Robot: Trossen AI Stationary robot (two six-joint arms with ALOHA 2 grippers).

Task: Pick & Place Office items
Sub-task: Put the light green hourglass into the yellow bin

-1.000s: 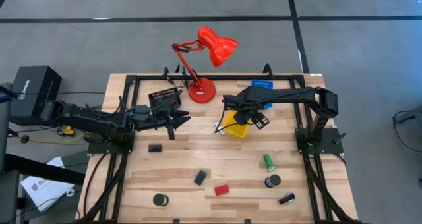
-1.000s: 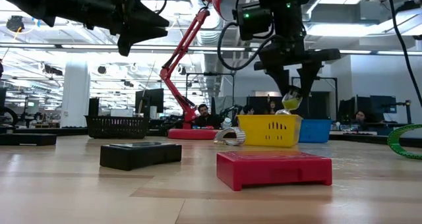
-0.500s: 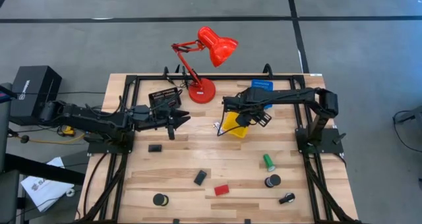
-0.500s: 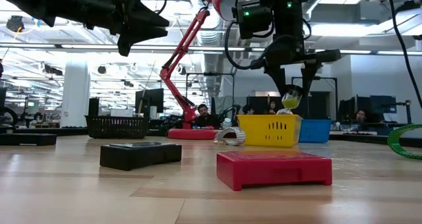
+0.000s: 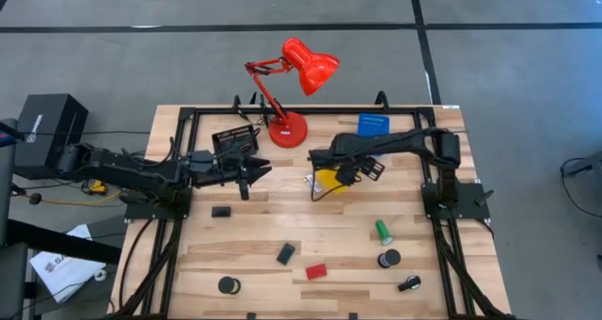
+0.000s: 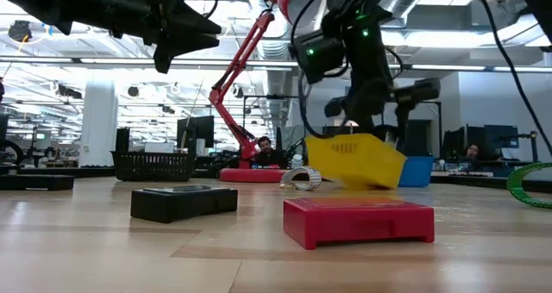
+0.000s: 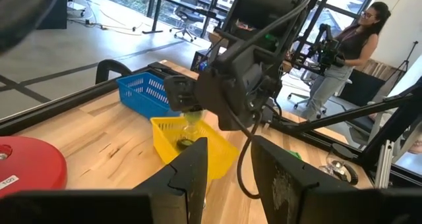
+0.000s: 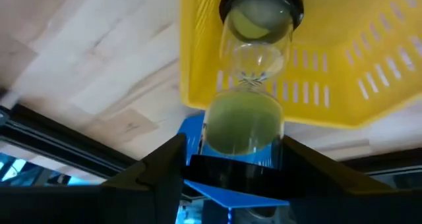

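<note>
Item: green sand timer (image 8: 249, 112), glass, light, fragile, slick; grip by black end caps. Location: right claw (image 8: 231, 165), clamped on it over tipped yellow tray (image 6: 355, 159). Left claw (image 7: 227, 168) apart, empty.

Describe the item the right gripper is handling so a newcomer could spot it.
Start at the red lamp at the table's far edge; beside its base sits a yellow tray, now tipped up. In the right gripper, over that tray, is a sand timer: clear glass, green sand, black end caps.
</note>
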